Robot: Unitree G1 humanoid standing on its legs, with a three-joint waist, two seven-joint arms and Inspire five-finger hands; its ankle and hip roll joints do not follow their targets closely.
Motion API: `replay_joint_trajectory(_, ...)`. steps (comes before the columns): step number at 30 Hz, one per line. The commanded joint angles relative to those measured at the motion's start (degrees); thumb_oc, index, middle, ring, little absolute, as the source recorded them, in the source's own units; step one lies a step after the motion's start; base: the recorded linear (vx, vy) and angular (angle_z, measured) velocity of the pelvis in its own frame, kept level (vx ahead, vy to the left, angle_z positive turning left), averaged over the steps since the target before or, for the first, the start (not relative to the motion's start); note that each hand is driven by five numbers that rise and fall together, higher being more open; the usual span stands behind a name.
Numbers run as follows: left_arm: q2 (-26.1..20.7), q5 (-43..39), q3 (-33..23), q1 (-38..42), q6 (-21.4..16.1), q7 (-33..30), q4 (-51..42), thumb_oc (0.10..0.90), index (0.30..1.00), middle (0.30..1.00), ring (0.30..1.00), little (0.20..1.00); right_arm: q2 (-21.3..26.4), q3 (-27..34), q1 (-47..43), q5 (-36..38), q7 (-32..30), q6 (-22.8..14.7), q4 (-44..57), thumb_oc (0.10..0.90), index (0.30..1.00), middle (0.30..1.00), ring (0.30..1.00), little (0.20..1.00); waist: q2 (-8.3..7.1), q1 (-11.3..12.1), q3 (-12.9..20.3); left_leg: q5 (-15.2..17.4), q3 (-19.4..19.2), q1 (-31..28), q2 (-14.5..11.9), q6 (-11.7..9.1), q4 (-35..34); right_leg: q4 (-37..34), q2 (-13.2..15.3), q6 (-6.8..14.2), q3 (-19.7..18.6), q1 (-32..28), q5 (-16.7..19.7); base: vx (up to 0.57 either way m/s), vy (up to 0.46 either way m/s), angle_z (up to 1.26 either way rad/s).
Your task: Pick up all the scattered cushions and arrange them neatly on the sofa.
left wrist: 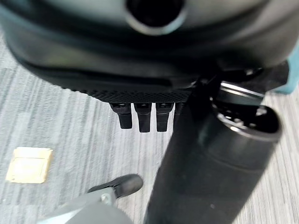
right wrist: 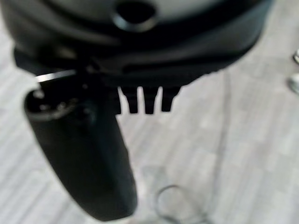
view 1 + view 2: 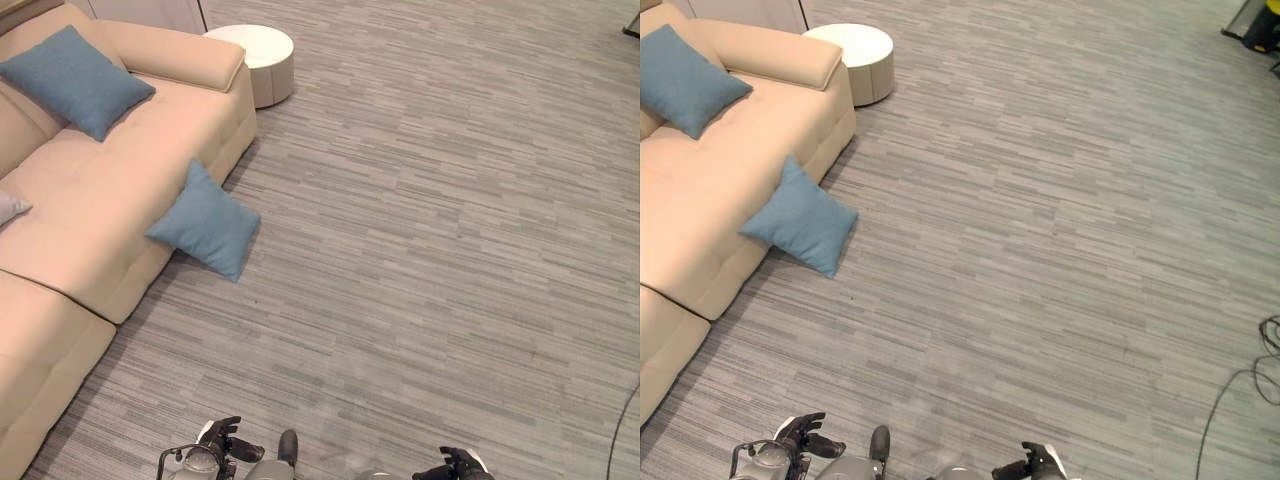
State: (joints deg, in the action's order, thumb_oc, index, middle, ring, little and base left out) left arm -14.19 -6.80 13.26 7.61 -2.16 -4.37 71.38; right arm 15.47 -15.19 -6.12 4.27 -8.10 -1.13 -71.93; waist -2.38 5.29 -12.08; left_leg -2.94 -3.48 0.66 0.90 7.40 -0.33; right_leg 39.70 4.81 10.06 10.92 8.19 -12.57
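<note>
A blue cushion stands on the grey floor, leaning against the front of the beige sofa. A second blue cushion lies on the sofa seat against the backrest. The corner of a pale grey cushion shows on the seat at the view's left edge. My left hand hangs low near the bottom edge, far from the floor cushion. In its wrist view the left hand has straight fingers and holds nothing. My right hand also hangs low, and the right hand is open and empty over bare floor.
A round white side table stands by the sofa's far armrest. Wide grey carpet floor stretches to the right. A dark object sits at the far right corner. A small tan square lies on the floor under the left hand.
</note>
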Motion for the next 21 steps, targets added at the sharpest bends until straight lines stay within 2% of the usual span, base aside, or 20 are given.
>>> replay_joint_trajectory(1,-0.54,-0.97,-1.08,-0.79,-1.09,-0.52,-0.7,0.8,0.9,0.9,0.9,0.9,2.13,-0.31,1.49,-0.83,-0.89,-0.13,1.53,0.8,0.9,0.9,0.9,0.9,0.82,-0.26,-0.95,7.27,2.31,1.99,1.67,-3.03,6.14,-15.28,0.17,-2.33,2.2,-0.82,8.9,0.28,0.02,-0.01)
replay_joint_trajectory(2,-0.53,-0.97,-1.1,-0.79,-1.1,-0.52,-0.7,0.8,0.9,0.9,0.9,0.9,2.14,-0.33,1.49,-0.83,-0.89,-0.14,1.53,0.8,0.9,0.9,0.9,0.9,0.82,-0.37,-1.18,7.44,2.41,1.71,1.71,-3.06,6.18,-15.16,0.22,-2.35,2.3,-1.11,8.65,0.29,-0.029,-0.01)
replay_joint_trajectory(3,-0.35,-1.0,-1.28,-0.83,-1.22,-0.51,-0.24,0.8,0.9,0.9,0.9,0.9,2.24,-0.6,1.43,-0.83,-0.99,-0.09,1.62,0.8,0.9,0.9,0.9,0.9,0.47,-1.08,-1.54,8.72,3.83,-0.25,2.87,-3.17,6.12,-22.06,-0.02,-3.26,1.71,1.0,9.11,0.3,-0.048,0.02)
replay_joint_trajectory(4,-0.27,-1.19,-1.45,-0.88,-1.44,-0.6,-0.06,0.8,0.9,0.9,0.9,0.9,2.27,-0.79,1.44,-0.75,-0.99,-0.12,1.7,0.8,0.9,0.9,0.9,0.9,0.09,-1.55,-1.86,9.44,4.48,-1.04,3.5,-3.23,6.29,-25.82,-0.33,-3.37,0.82,2.12,10.06,0.3,-0.046,0.01)
replay_joint_trajectory(5,-0.26,-1.19,-1.46,-0.9,-1.45,-0.6,-0.05,0.8,0.9,0.9,0.9,0.9,2.28,-0.81,1.44,-0.75,-0.99,-0.12,1.7,0.8,0.9,0.9,0.9,0.9,0.21,-1.56,-1.99,9.63,4.52,-1.24,3.38,-3.26,6.35,-25.98,-0.47,-3.38,0.87,1.81,10.04,0.34,-0.08,0.06)
replay_joint_trajectory(6,-0.1,-1.38,-1.71,-0.49,-1.82,-0.66,0.17,0.8,0.9,0.9,0.9,0.9,2.28,-0.7,1.33,-0.6,-0.94,0.08,1.6,0.8,0.9,0.9,0.9,0.9,-0.25,-2.79,-2.41,10.71,6.63,-3.14,4.4,-3.66,5.94,-33.14,-0.84,-2.57,-1.87,4.12,12.68,0.36,-0.086,0.19)
replay_joint_trajectory(7,0.0,-1.5,-1.76,-0.24,-2.0,-0.73,0.29,0.8,0.9,0.9,0.9,0.9,2.2,-0.67,1.28,-0.6,-0.95,0.14,1.47,0.8,0.9,0.9,0.9,0.9,-0.22,-3.47,-2.52,11.23,7.58,-4.18,4.66,-3.8,5.45,-35.29,-1.07,-2.11,-3.21,5.04,13.85,0.36,-0.085,0.4)
replay_joint_trajectory(10,0.08,-0.88,-1.69,-0.1,-2.22,-0.73,0.69,0.8,0.9,0.9,0.9,0.9,2.19,-0.52,1.75,-0.53,-0.84,0.2,1.12,0.8,0.9,0.9,0.9,0.9,-0.41,-3.92,-2.3,12.72,8.98,-5.93,5.12,-4.17,5.33,-37.6,-1.25,-2.01,-3.91,3.77,14.51,0.29,-0.077,0.71)
replay_joint_trajectory(13,0.82,-0.46,-1.23,-0.93,-2.28,-0.65,0.63,0.8,0.9,0.9,0.9,0.9,2.37,-0.08,2.79,-0.15,-0.85,-0.24,0.98,0.8,0.9,0.9,0.9,0.9,-0.03,-4.68,-0.12,14.38,10.66,-8.29,4.0,-5.76,6.78,-35.96,-1.35,-3.91,-3.21,1.82,14.9,0.44,-0.176,0.38)
replay_joint_trajectory(14,1.09,-0.12,-0.53,-0.66,-2.31,-0.36,0.59,0.8,0.9,0.9,0.9,0.9,2.43,0.15,2.47,0.44,-0.84,-0.68,1.02,0.8,0.9,0.9,0.9,0.9,0.53,-4.99,0.43,12.3,9.7,-7.49,2.82,-8.17,10.93,-36.31,-1.55,-5.02,-1.66,-0.47,13.82,0.33,-0.184,0.55)
replay_joint_trajectory(15,1.24,-0.12,-0.3,-0.64,-2.32,-0.21,0.5,0.8,0.9,0.9,0.9,0.9,2.49,0.28,2.37,0.82,-0.8,-0.92,1.19,0.8,0.9,0.9,0.9,0.9,0.58,-5.15,0.38,10.71,8.48,-5.89,1.83,-9.4,15.07,-36.73,-1.63,-5.63,-1.19,-1.97,12.96,0.29,-0.187,0.59)
replay_joint_trajectory(16,1.31,-0.37,-0.25,-0.56,-2.35,-0.22,0.28,0.8,0.9,0.9,0.9,0.9,2.54,0.28,2.2,1.25,-0.86,-1.25,1.44,0.8,0.9,0.9,0.9,0.9,0.33,-5.05,0.04,8.07,6.88,-3.49,0.91,-10.33,19.87,-37.25,-1.58,-6.28,-0.8,-3.4,12.25,0.11,-0.091,0.45)
replay_joint_trajectory(17,1.31,-0.38,-0.25,-0.55,-2.35,-0.21,0.27,0.8,0.9,0.9,0.9,0.9,2.54,0.28,2.19,1.25,-0.86,-1.26,1.43,0.8,0.9,0.9,0.9,0.9,0.4,-5.11,0.06,8.26,6.94,-3.27,0.84,-10.36,20.25,-37.26,-1.65,-6.31,-0.73,-3.37,12.26,0.13,-0.174,0.35)
replay_joint_trajectory(18,1.44,-1.11,0.04,0.02,-2.12,-0.3,-0.42,0.8,0.9,0.9,0.9,0.9,2.68,0.31,1.48,2.13,-1.05,-1.39,1.78,0.8,0.9,0.9,0.9,0.9,-0.54,-4.58,-1.31,3.96,3.95,2.52,-0.96,-11.09,29.89,-38.24,-1.62,-7.99,0.09,-6.04,11.11,0.08,-0.124,0.3)
replay_joint_trajectory(19,1.43,-1.11,0.04,0.04,-2.11,-0.3,-0.42,0.8,0.9,0.9,0.9,0.9,2.67,0.32,1.45,2.13,-1.05,-1.4,1.76,0.8,0.9,0.9,0.9,0.9,-0.44,-4.63,-1.3,4.13,4.05,2.77,-1.07,-11.11,30.27,-38.24,-1.73,-8.02,0.17,-5.99,11.12,0.2,-0.231,0.37)
replay_joint_trajectory(20,1.4,-1.12,0.32,0.42,-2.0,-0.37,-0.58,0.8,0.9,0.9,0.9,0.9,2.9,0.55,1.53,2.54,-1.18,-1.29,1.63,0.8,0.9,0.9,0.9,0.9,-1.14,-4.38,-2.01,4.3,0.33,6.31,-3.1,-10.4,32.37,-40.0,-1.34,-8.57,1.71,-8.43,10.33,0.19,-0.129,0.3)
replay_joint_trajectory(21,1.61,-1.12,0.57,0.49,-2.03,-0.34,-0.48,0.8,0.9,0.9,0.9,0.9,3.07,0.64,1.76,2.81,-1.21,-1.24,1.56,0.8,0.9,0.9,0.9,0.9,-1.09,-4.32,-2.16,4.9,-0.79,7.49,-3.68,-10.31,31.2,-41.02,-1.4,-8.54,2.4,-9.57,9.98,0.38,-0.151,0.69)
